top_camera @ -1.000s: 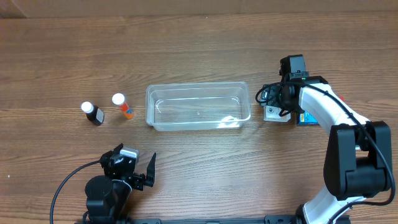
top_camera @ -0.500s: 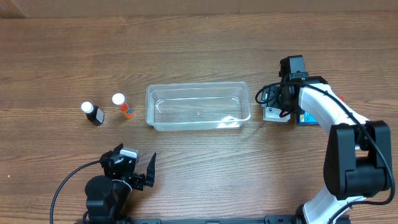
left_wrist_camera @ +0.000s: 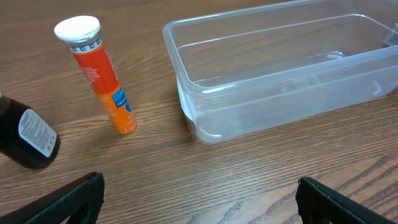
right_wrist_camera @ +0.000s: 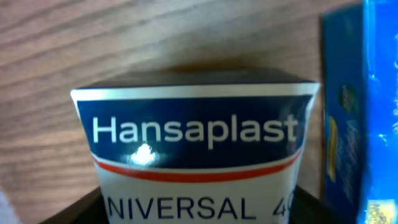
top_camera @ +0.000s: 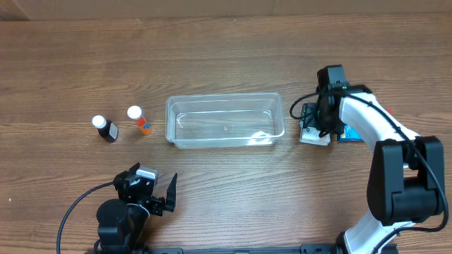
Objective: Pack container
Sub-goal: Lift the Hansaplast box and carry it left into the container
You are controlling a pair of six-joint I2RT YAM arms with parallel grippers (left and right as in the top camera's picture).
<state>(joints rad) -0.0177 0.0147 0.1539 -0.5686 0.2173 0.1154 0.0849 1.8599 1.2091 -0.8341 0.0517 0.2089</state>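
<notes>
The clear plastic container [top_camera: 224, 97] stands in the middle of the table, with nothing in it; its near corner shows in the left wrist view [left_wrist_camera: 186, 68]. My right gripper [top_camera: 316, 121] is just right of the container, closing on a white and blue Hansaplast box [top_camera: 315, 136]. In the right wrist view the box [right_wrist_camera: 196, 143] fills the space between the two fingers [right_wrist_camera: 196, 214]. My left gripper [top_camera: 157, 200] is open and empty near the front edge, with both its fingertips low in the left wrist view [left_wrist_camera: 199, 199].
An orange tube with a white cap [top_camera: 141, 123] [left_wrist_camera: 106, 87] and a small dark bottle [top_camera: 106, 129] [left_wrist_camera: 28, 137] stand left of the container. A blue box [top_camera: 348, 134] [right_wrist_camera: 367, 112] lies right beside the Hansaplast box.
My right gripper has narrowed around the Hansaplast box and shifted it slightly toward the front. The left arm has not moved.
</notes>
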